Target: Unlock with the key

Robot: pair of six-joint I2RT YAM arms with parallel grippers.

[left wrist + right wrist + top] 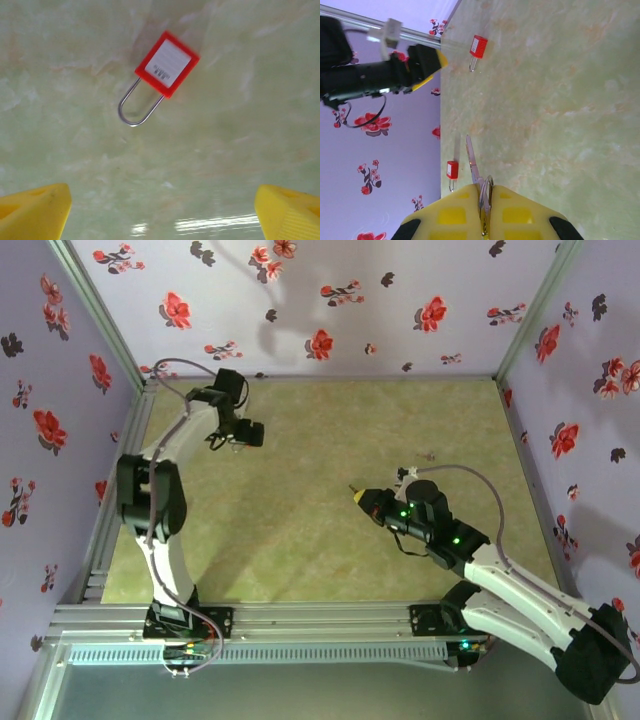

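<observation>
The table (330,560), a pale green marbled top, carries everything noted here. The left claw (162,202) hangs over its far left part with its yellow fingers (35,212) spread wide and nothing between them. The red padlock (167,62) lies flat on the table beyond the tips, apart from them, label face up. Its wire shackle (132,123) points back toward the claw, and both legs appear to run into the body, so we take it as locked. The right claw (482,195) is over the middle of the table, well apart from that padlock, with its pads pressed together on the key (471,159). The thin grey blade sticks out past the fingertips and the head is buried between the pads. A second red padlock (452,170) lies near the wall edge in the right wrist view. We judge the key light, stiff and smooth, and thin enough to pivot or slip between the pads once a turning load comes on. The hold belongs on the flat head with the whole blade free, which is roughly how it sits now. We judge the padlock light as well, and likely to skate or spin on this glossy top when the key pushes in. The open claw should therefore take it across the flat sides of the square body, clear of the thin shackle and of the end opposite it. We expect the keyhole on that end but cannot see it.
</observation>
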